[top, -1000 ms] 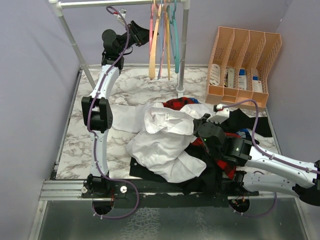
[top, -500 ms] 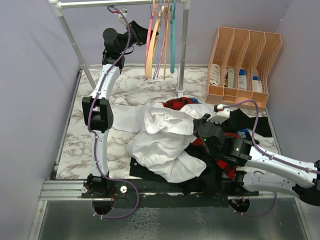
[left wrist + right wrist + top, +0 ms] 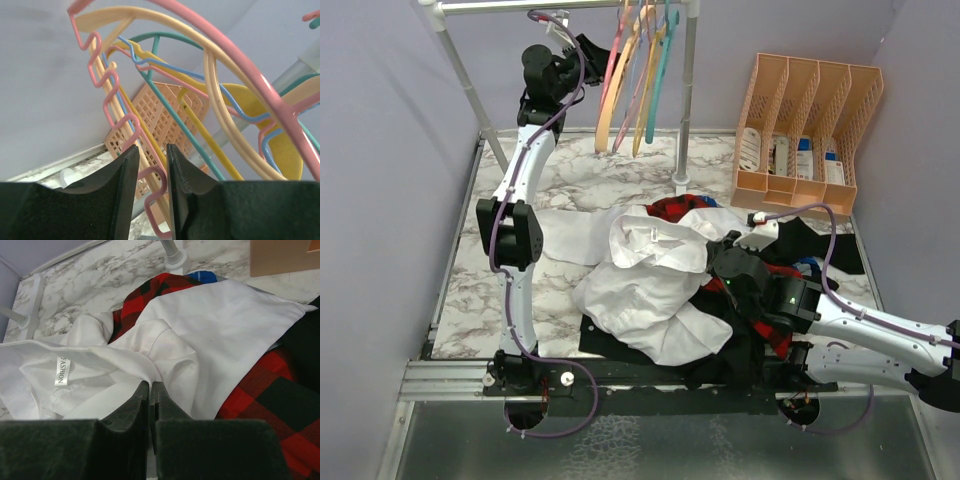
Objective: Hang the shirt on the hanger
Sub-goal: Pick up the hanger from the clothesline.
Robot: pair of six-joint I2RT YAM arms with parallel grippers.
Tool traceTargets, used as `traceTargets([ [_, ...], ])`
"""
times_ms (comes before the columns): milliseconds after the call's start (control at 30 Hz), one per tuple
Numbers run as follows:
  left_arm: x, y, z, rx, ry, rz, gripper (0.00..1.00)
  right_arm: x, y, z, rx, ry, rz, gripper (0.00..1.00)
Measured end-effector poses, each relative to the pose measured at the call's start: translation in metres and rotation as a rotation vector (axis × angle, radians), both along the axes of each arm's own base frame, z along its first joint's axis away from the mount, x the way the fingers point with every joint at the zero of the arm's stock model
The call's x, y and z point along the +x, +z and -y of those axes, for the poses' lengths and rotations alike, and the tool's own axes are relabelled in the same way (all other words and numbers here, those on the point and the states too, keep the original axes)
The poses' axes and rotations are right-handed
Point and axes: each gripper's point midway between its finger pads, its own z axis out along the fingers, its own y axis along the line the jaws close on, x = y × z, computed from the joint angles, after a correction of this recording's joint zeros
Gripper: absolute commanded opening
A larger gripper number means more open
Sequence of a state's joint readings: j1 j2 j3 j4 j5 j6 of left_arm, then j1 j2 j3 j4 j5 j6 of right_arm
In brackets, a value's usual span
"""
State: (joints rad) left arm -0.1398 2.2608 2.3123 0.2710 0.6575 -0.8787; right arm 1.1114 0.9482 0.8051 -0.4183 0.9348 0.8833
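Observation:
The white shirt (image 3: pixel 640 285) lies crumpled at the middle of the table, collar and label up; it also fills the right wrist view (image 3: pixel 215 325). My right gripper (image 3: pixel 722 258) is shut on a fold of it (image 3: pixel 150 386). The pink hanger (image 3: pixel 613 62) hangs on the rail at the back among other hangers. My left gripper (image 3: pixel 592 55) is raised to it. In the left wrist view the hanger's wavy arm (image 3: pixel 112 87) runs down between the partly open jaws of my left gripper (image 3: pixel 151 155), which do not grip it.
A peach-orange hanger (image 3: pixel 603 115), a teal hanger (image 3: pixel 662 65) and yellow ones hang beside it on the white rack (image 3: pixel 685 110). A red-and-black plaid shirt (image 3: pixel 672 207) and a black garment (image 3: pixel 810 245) lie by the shirt. A peach file organiser (image 3: pixel 810 120) stands back right.
My left gripper has shifted left and the hangers' lower ends have swung left with it, now tilted. The right gripper and the shirt have barely moved.

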Motion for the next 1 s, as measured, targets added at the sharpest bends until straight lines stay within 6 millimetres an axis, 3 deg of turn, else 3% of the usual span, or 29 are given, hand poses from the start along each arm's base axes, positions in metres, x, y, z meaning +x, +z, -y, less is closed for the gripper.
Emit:
traceTargets([
  [300,-0.002,0.000,-0.009,0.044,0.066,-0.015,0.23,-0.001,-0.005,0.002,0.003,-0.002,-0.005,0.01],
  [367,-0.001,-0.001,-0.010,0.052,0.078,-0.018,0.33,-0.001,-0.005,0.002,0.003,-0.003,-0.005,0.01],
  [467,-0.001,-0.004,-0.011,0.061,0.083,-0.024,0.63,-0.001,-0.005,0.002,0.006,-0.003,-0.004,0.01],
  [567,-0.004,-0.010,-0.011,0.067,0.081,-0.040,0.76,-0.002,-0.004,0.003,0.012,-0.003,-0.002,0.01],
  [1000,-0.048,-0.014,-0.007,0.079,-0.060,-0.041,0.78,-0.003,-0.006,0.005,0.018,-0.003,-0.001,0.01],
])
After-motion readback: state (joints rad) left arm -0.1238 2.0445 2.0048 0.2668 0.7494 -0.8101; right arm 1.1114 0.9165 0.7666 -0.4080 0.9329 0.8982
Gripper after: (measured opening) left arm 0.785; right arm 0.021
